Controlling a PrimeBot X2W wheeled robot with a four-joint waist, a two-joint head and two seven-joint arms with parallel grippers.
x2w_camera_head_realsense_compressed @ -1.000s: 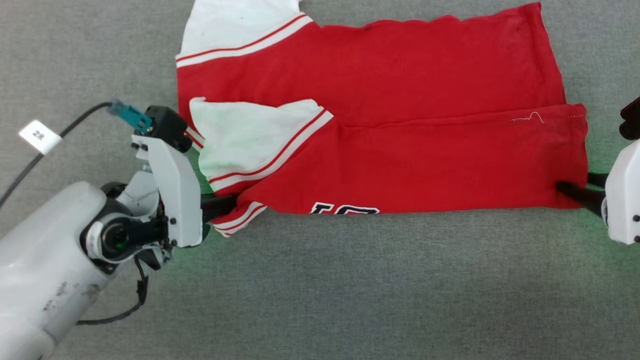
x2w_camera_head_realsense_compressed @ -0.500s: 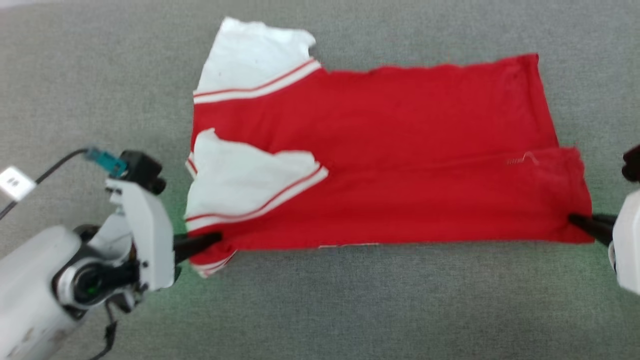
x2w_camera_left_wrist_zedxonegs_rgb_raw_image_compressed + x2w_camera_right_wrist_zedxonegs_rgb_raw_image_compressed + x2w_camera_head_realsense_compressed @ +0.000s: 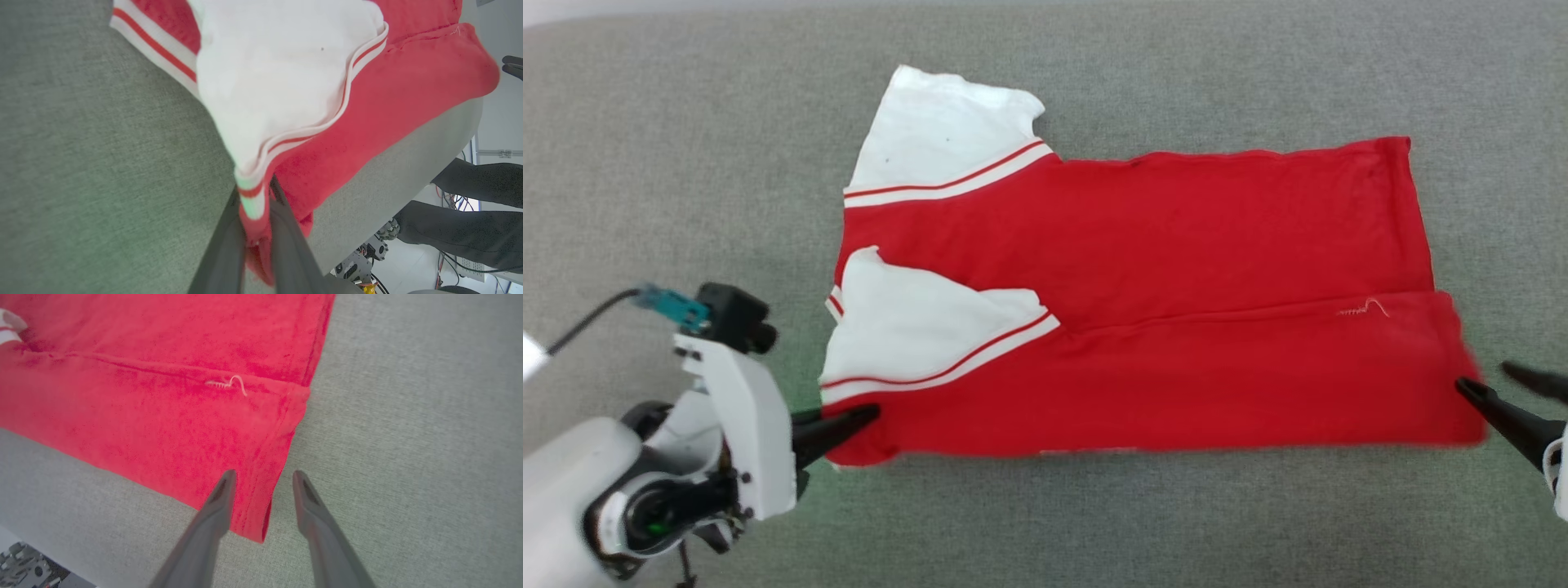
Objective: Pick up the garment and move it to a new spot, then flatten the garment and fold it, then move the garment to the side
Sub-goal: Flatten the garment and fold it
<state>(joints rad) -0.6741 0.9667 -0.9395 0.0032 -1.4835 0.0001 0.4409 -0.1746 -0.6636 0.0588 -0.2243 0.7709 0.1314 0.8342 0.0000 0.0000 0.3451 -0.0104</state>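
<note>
The garment (image 3: 1176,245), a red shirt with white sleeves and red-and-white trim, lies folded lengthwise on the grey table (image 3: 1094,523). At the lower left, my left gripper (image 3: 870,411) is shut on its near left corner. In the left wrist view the left gripper (image 3: 255,204) pinches striped trim and red cloth of the garment (image 3: 388,102). My right gripper (image 3: 1485,376) stands open at the near right corner. In the right wrist view the garment (image 3: 143,396) has its corner lying flat between the fingers of the open right gripper (image 3: 263,473). The number is hidden.
A cable with a teal plug (image 3: 670,304) runs off my left wrist. The table's near edge (image 3: 408,163) shows in the left wrist view, with dark shapes (image 3: 470,232) and wiring beyond it. Bare grey surface (image 3: 408,416) spreads right of the garment.
My right gripper has opened and let go of the near right corner. The black number at the near edge has gone out of sight. The head view itself has shifted.
</note>
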